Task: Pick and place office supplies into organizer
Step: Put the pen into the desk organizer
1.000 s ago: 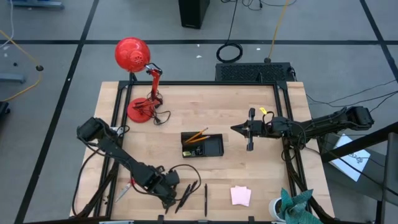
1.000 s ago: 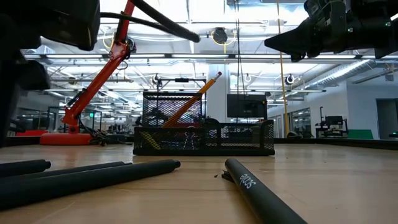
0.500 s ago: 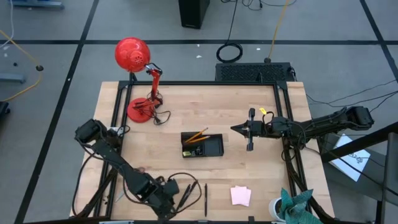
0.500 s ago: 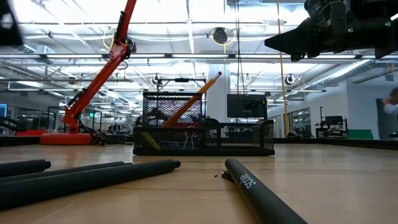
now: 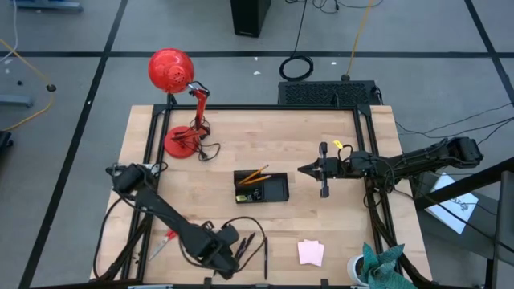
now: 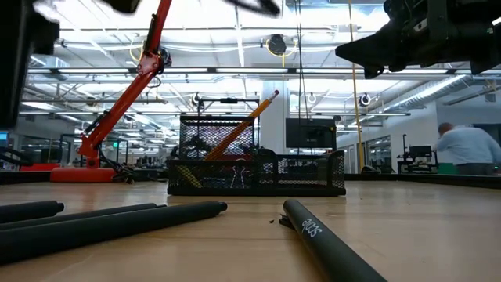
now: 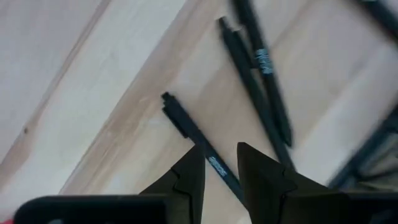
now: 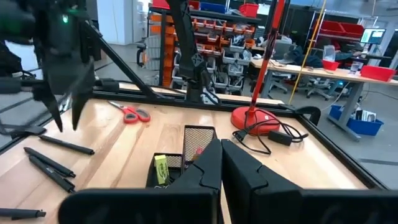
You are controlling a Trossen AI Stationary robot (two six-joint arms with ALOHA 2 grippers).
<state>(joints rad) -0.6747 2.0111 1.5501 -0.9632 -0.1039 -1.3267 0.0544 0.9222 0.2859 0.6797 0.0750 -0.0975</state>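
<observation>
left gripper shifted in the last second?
Yes. In the high view the left gripper has turned a little, and it has risen slightly above the table.

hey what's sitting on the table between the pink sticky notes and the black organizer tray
Nothing: in the high view the wood between the sticky-note pad and the organizer is bare. The loose pens lie off to the pad's side.

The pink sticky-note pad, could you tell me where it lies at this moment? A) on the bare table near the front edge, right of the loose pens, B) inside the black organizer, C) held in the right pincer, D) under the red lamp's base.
A: the high view shows the pink sticky-note pad flat on the table, apart from the organizer and right of the loose pens.
</observation>
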